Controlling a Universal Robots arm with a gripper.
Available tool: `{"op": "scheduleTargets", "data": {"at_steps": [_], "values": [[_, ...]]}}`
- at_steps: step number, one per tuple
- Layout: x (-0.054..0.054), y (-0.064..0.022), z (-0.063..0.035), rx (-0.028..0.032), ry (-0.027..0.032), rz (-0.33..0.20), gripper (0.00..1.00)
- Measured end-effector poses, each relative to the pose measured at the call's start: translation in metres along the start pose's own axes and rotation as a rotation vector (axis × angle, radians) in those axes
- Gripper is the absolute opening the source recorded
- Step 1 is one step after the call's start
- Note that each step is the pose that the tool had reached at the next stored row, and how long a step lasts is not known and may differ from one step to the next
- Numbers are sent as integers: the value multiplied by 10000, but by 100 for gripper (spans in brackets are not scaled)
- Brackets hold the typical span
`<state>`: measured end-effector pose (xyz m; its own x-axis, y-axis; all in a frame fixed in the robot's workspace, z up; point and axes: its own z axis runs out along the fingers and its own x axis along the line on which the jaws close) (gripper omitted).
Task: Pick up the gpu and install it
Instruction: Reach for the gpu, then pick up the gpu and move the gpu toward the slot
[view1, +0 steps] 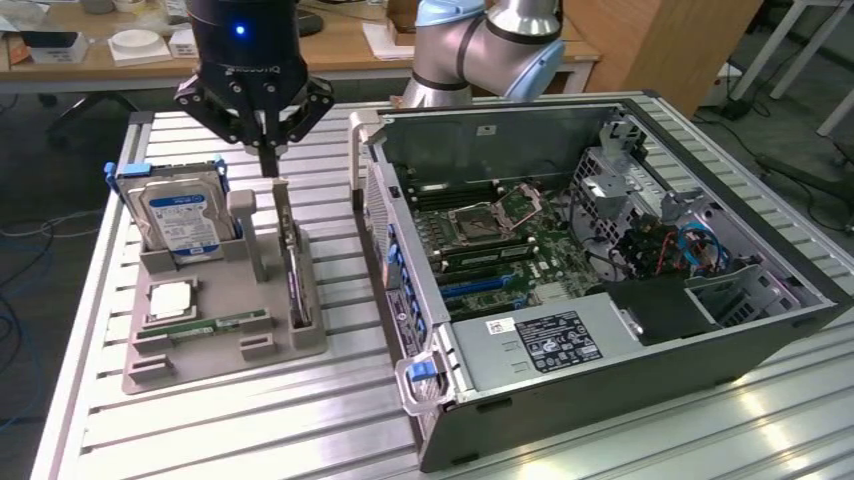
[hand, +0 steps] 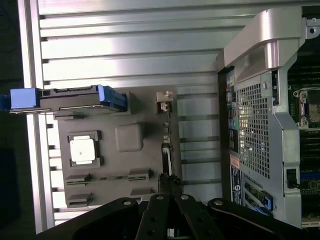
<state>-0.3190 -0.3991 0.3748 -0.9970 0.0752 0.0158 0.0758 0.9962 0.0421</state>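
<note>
The gpu (view1: 292, 258) stands on edge in a slot of the grey parts holder (view1: 214, 362), a thin dark card seen edge-on. In the wrist view the gpu (hand: 168, 150) is a narrow dark strip. My gripper (view1: 270, 166) hangs just above the card's far end, its fingers shut together with nothing between them. In the wrist view the gripper (hand: 169, 187) points down over the card's edge. The open computer case (view1: 747, 330) lies at the exterior view's right, with its motherboard (view1: 514, 245) exposed.
A silver hard drive (view1: 183, 217) with a blue label stands upright in the holder beside the card. A processor (view1: 174, 300) lies flat and a RAM stick (view1: 220, 325) stands on edge in the holder. Everything sits on a slatted aluminium table (view1: 267, 430). Desks stand behind.
</note>
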Motion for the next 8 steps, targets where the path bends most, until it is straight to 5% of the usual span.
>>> {"op": "scheduleTargets", "data": {"at_steps": [8], "values": [[18,-2,6,2,24,1,10]]}}
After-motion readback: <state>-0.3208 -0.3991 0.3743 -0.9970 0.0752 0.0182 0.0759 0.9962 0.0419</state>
